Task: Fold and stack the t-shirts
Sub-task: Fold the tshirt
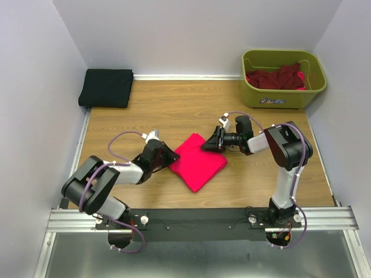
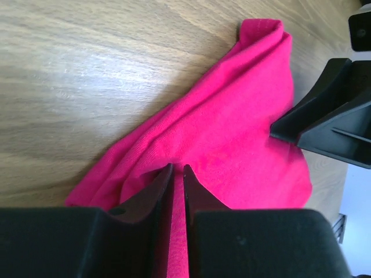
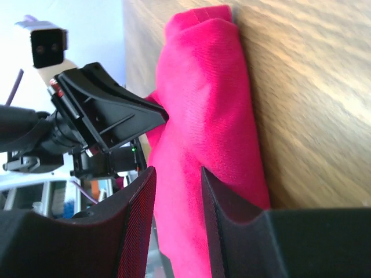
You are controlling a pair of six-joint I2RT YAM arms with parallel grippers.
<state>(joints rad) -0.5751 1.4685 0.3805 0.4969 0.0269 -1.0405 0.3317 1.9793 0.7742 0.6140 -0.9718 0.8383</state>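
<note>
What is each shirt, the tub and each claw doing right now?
pink t-shirt: folded, lying flat, held at one edge.
black t-shirt: folded, lying in the far left corner.
maroon t-shirts: crumpled, in the tub.
green tub: upright, holding shirts.
left claw: shut on the pink t-shirt.
right claw: part open on the pink t-shirt.

The folded t-shirt (image 1: 197,163) lies on the table (image 1: 174,110). The left gripper (image 1: 173,158) sits at its left edge and the right gripper (image 1: 206,144) at its far corner, each with cloth between its fingers. Behind it to the left lies a second folded t-shirt (image 1: 107,88). Behind it to the right stands a tub (image 1: 278,97) with a heap of t-shirts (image 1: 275,78) in it.
</note>
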